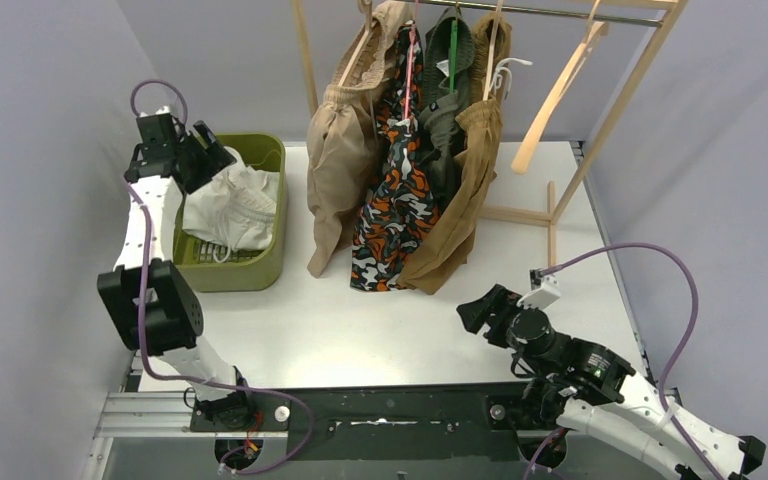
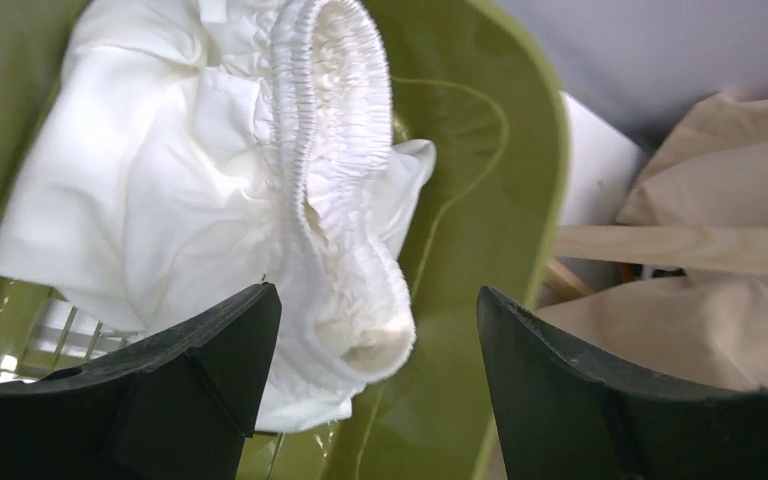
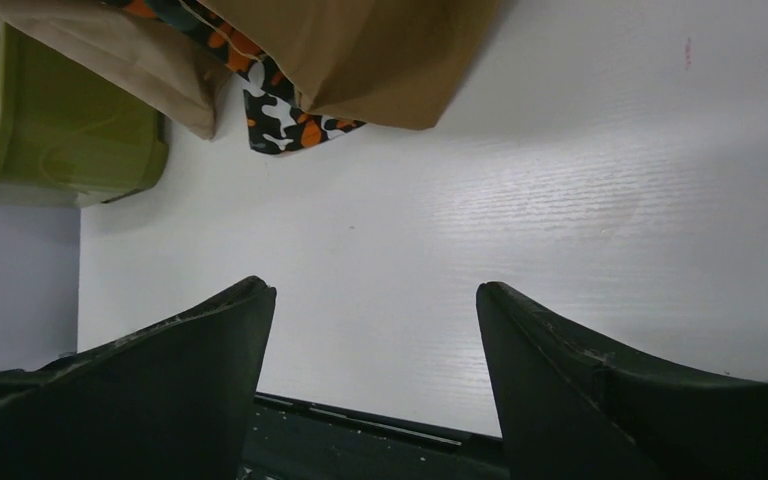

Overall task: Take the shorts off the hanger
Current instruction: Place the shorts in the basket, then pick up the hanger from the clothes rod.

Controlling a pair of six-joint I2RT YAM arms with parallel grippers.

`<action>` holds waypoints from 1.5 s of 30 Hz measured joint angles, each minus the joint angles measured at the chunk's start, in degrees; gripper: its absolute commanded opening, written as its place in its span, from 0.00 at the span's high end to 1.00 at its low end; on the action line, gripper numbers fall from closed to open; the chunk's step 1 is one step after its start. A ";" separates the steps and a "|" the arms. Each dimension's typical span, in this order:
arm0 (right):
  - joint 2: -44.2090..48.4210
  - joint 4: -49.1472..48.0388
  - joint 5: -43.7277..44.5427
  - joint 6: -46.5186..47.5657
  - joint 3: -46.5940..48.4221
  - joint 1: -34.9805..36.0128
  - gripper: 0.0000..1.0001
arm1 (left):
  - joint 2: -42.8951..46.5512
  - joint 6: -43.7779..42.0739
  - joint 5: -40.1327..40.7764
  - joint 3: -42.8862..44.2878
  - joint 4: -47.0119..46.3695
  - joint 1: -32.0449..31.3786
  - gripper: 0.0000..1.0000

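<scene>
Top external: your white desk [image 1: 380, 320], grey walls [image 1: 40, 120], rack [image 1: 620, 110] of hanging shorts [image 1: 400, 190], white shorts [image 1: 230, 210] in the bin [image 1: 260, 268]; left end effector [image 1: 215, 152] and right end effector [image 1: 482, 305] spread.

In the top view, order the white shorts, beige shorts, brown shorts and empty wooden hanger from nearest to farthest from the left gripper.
1. white shorts, in the basket right beside the left gripper.
2. beige shorts, leftmost hung pair.
3. brown shorts, rightmost hung pair.
4. empty wooden hanger, far right.

White arms [image 1: 146, 228], black joints [image 1: 156, 306] (purple cables [image 1: 693, 285])
</scene>
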State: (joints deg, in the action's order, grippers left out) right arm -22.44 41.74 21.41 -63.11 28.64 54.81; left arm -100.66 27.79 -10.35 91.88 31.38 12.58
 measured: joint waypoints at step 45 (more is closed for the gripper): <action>-35.60 4.28 17.00 32.09 58.64 0.42 0.23 | 56.57 -2.60 4.68 -49.59 -2.99 -20.39 0.18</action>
State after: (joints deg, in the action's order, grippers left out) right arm -58.04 46.02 38.41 -31.03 87.29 55.22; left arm -44.10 25.19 -5.67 42.28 28.38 -7.81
